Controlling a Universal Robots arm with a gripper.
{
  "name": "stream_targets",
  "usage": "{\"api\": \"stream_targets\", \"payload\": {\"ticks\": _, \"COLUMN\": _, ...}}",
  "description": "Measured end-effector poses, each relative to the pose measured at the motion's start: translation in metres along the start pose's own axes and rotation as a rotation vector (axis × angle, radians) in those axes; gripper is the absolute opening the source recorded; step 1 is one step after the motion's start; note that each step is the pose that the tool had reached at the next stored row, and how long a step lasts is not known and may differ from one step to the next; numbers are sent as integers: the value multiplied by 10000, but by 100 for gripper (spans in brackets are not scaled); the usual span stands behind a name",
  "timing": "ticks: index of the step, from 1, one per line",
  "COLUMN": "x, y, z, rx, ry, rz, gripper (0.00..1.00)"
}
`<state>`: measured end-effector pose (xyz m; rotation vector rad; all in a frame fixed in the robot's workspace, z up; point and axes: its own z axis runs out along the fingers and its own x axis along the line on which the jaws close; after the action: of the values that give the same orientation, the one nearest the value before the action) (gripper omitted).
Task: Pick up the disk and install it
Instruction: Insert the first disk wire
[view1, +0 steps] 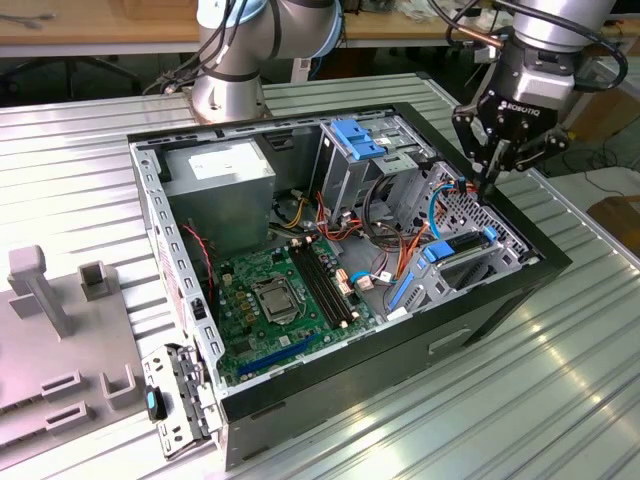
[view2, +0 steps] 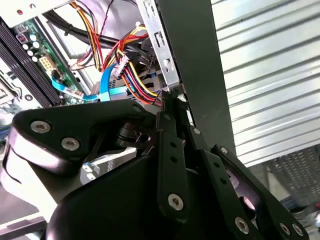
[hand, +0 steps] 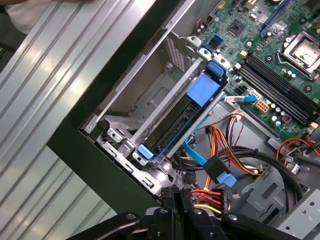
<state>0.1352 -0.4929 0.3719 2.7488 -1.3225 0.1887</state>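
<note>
The disk lies flat in a metal bay at the near right corner of the open computer case. It is dark, with blue carrier pieces at both ends. In the first wrist view the disk sits in that bay with its blue end tab toward the motherboard. My gripper hangs above the case's right wall, a short way behind the disk and apart from it. The fingers are almost shut with something thin between them. In the second wrist view the gripper points at the wall's edge beside a bundle of coloured cables.
Inside the case are a grey power supply box, a light-blue slotted bracket, the green motherboard and loose cables. Grey fixtures stand on the ribbed metal table at the exterior view's left. The arm's base rises behind the case.
</note>
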Motion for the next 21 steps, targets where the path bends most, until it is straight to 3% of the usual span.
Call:
{"api": "stream_targets", "payload": {"ticks": 9, "x": -1, "y": 0, "z": 9, "rx": -268, "ry": -42, "rz": 1791, "gripper": 16}}
{"api": "stream_targets", "payload": {"ticks": 12, "x": -3, "y": 0, "z": 17, "rx": -423, "ry": -67, "rz": 2828, "gripper": 16}}
{"api": "stream_targets", "payload": {"ticks": 21, "x": -5, "y": -1, "z": 31, "rx": -676, "ry": -106, "rz": 4523, "gripper": 16}}
